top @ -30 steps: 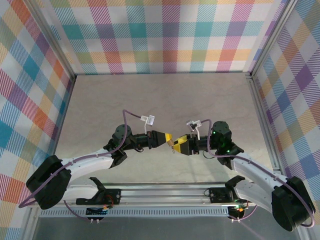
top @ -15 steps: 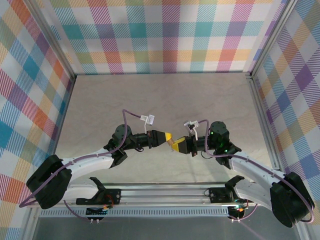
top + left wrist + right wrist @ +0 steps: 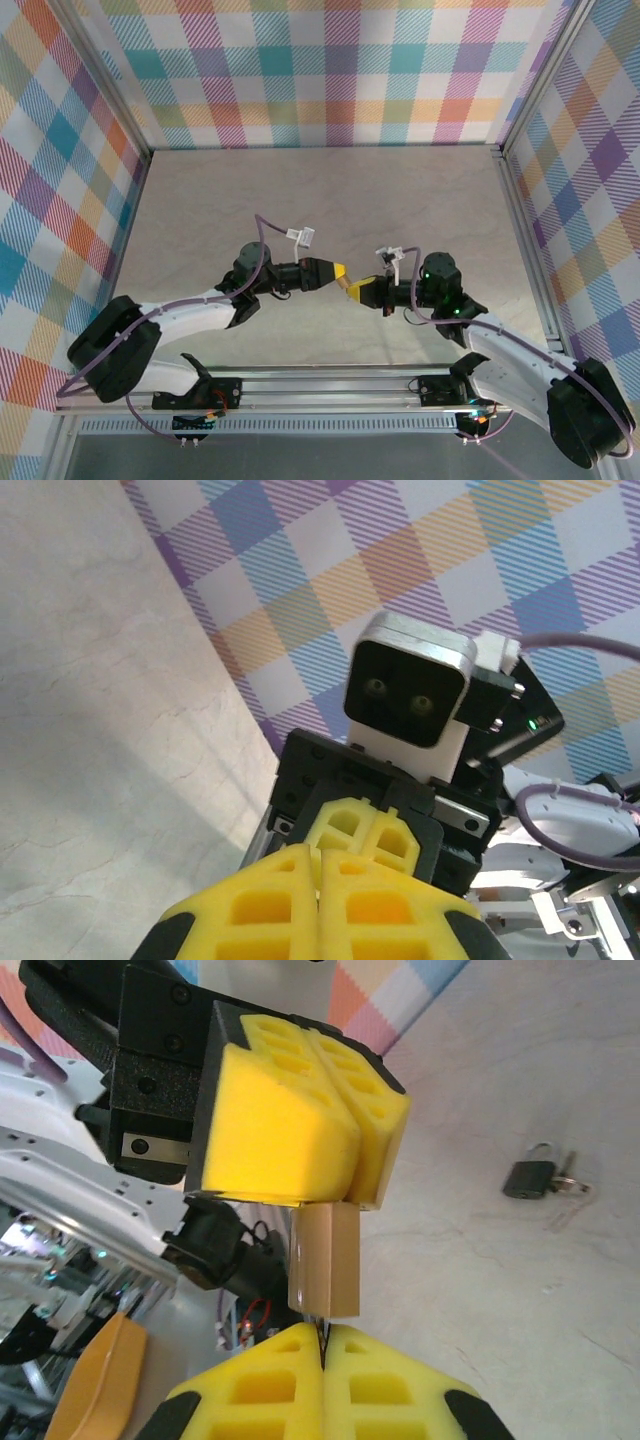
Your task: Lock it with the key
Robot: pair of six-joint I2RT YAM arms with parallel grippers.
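Over the middle of the table my two grippers meet tip to tip. The left gripper (image 3: 339,272) is shut on a brass-coloured padlock (image 3: 325,1260), which sticks out from its yellow fingers (image 3: 285,1130) towards the right gripper. The right gripper (image 3: 322,1348) is shut on the thin dark key (image 3: 322,1328), whose blade runs into the padlock's end. From above, the padlock (image 3: 346,283) is a small tan spot between the left gripper and the right gripper (image 3: 353,290). In the left wrist view the left gripper (image 3: 322,865) is pressed shut, with the right fingers (image 3: 350,825) just beyond.
A small dark padlock (image 3: 530,1178) with keys beside it lies on the table (image 3: 320,200) beyond the grippers. Checked walls (image 3: 320,70) close in the back and both sides. A metal rail (image 3: 320,385) runs along the near edge by the arm bases.
The right gripper's fingers have closed onto the key. Both arms have shifted slightly, the left forearm swinging in closer, while the grippers stay together at the table's middle.
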